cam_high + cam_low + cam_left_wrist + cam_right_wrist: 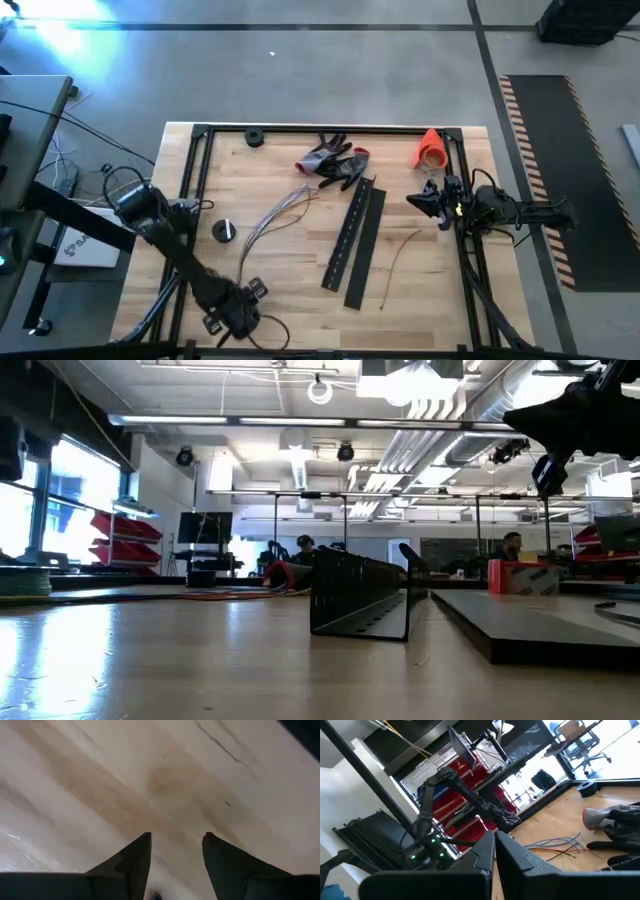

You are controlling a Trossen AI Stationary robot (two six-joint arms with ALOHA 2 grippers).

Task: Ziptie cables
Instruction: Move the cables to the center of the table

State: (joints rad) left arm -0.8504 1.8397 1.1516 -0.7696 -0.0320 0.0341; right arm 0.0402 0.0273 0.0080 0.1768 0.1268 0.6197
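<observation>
The cables [278,215] lie loose on the wooden table, a fan of thin grey-white wires left of centre; they also show in the right wrist view as cables [559,845]. One thin reddish-brown wire [397,260] lies apart, toward the right. My left gripper [236,306] hovers near the table's near edge, open over bare wood [176,840]. My right gripper [418,200] stands at the right side, raised, pointing toward the table's left, shut on nothing [495,840].
Long flat black slotted strips [355,240] lie between the cables and the lone wire. Grey-and-red gloves [335,160] and an orange cone-shaped piece [430,148] are at the far side. Two small black round parts [224,230] [253,138] rest on the left. A black frame [190,180] rims the table.
</observation>
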